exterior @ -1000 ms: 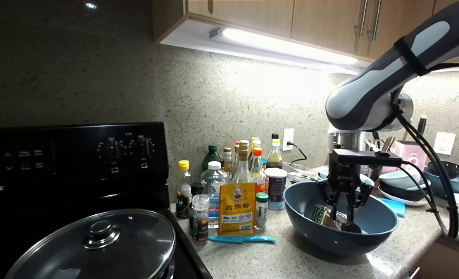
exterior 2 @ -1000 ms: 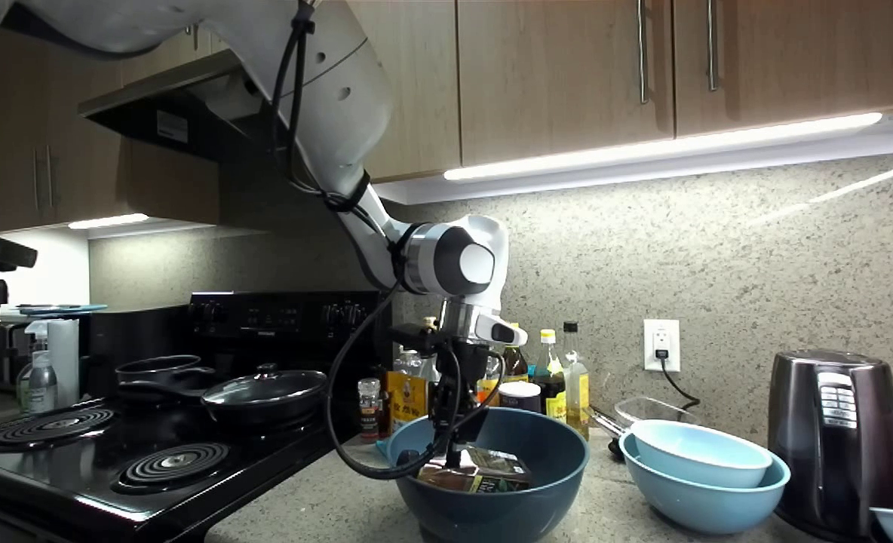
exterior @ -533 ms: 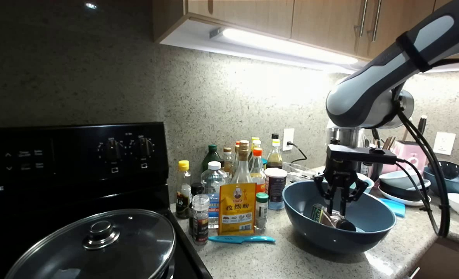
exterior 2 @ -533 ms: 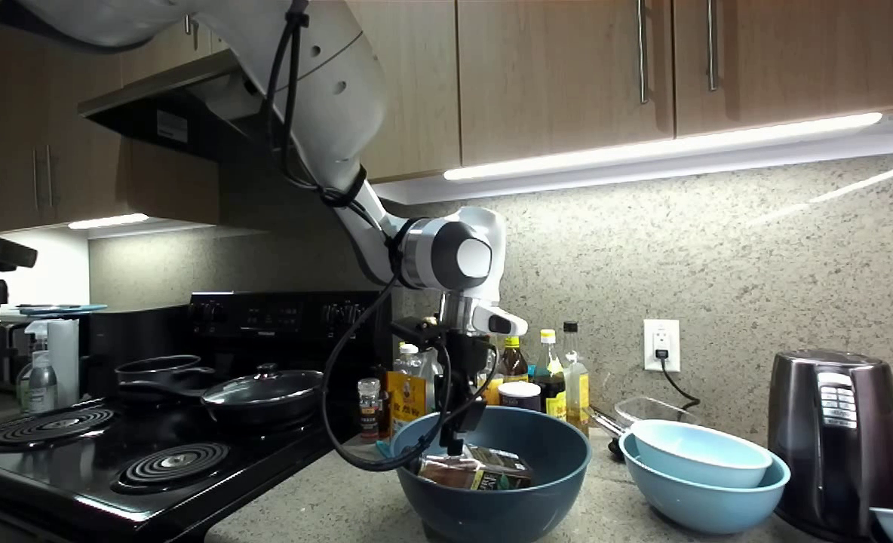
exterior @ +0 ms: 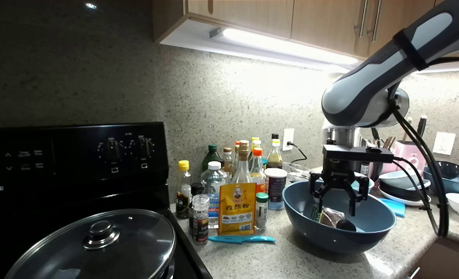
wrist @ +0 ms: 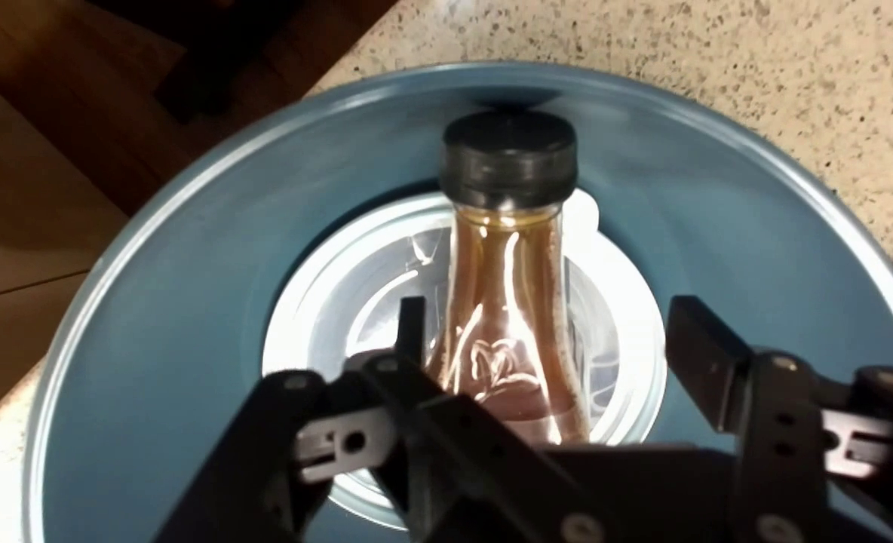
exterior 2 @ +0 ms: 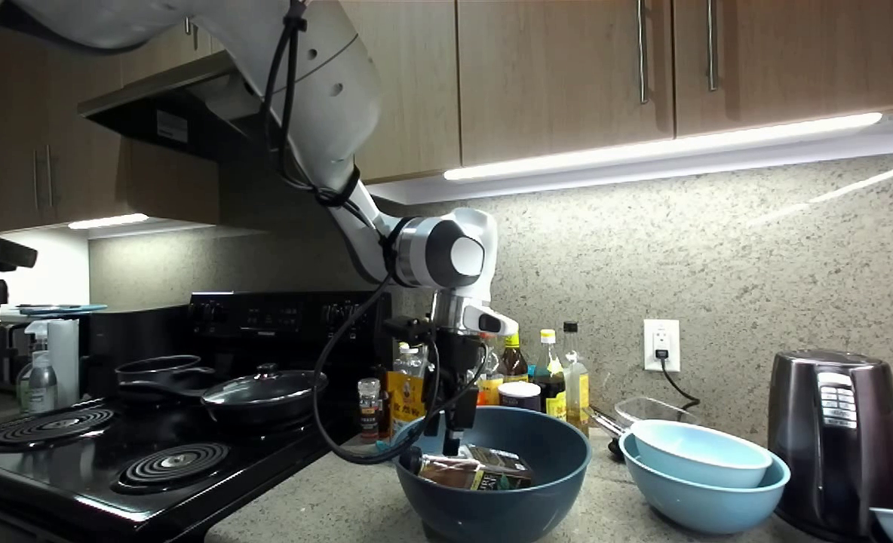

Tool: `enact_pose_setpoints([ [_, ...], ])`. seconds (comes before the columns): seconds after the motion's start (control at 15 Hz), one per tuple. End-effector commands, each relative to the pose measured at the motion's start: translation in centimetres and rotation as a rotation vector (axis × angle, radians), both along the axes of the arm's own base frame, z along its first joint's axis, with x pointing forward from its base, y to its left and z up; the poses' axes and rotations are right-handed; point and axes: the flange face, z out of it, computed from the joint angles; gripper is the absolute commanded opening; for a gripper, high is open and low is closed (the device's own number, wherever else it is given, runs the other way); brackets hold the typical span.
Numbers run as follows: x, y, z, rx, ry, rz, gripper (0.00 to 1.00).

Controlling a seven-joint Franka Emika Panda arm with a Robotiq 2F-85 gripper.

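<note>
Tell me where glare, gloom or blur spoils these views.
In both exterior views, the under-cabinet light burns out to white; in an exterior view, the backsplash washes out beneath it and falls dark behind the stove; in the wrist view, bright highlights streak the bottle, and the gripper, close to the lens, looks dark and soft-edged.

- Black stove panel (exterior: 74, 170): white letters "DAIRE" — the start is cut off — plus one arrow up and one arrow down.
- Two knobs (exterior: 114, 150): "OFF" above each; other marks are too tiny.
- Yellow packet (exterior: 236, 211): "孜然粉", big and black.
- Brown bottle (wrist: 508, 294): a bumpy mark on the glass, hard to make out.
</note>
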Motion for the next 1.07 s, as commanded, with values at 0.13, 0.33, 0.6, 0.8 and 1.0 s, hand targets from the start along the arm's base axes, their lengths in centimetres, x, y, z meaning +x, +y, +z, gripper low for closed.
enact_pose_setpoints([
  [0.13,0.1,0.6,0.2,-0.013,0.018,-0.016,0.99],
  [0.33,0.1,0.8,0.3,-0.02,0.021,-0.02,1.0],
  [0.6,0.1,0.8,0.2,-0.019,0.024,-0.02,1.0],
  [0.8,-0.2,0.8,-0.5,0.006,0.037,-0.029,1.0],
  [1.0,-0.3,1.0,-1.2,0.024,0.055,-0.034,1.0],
])
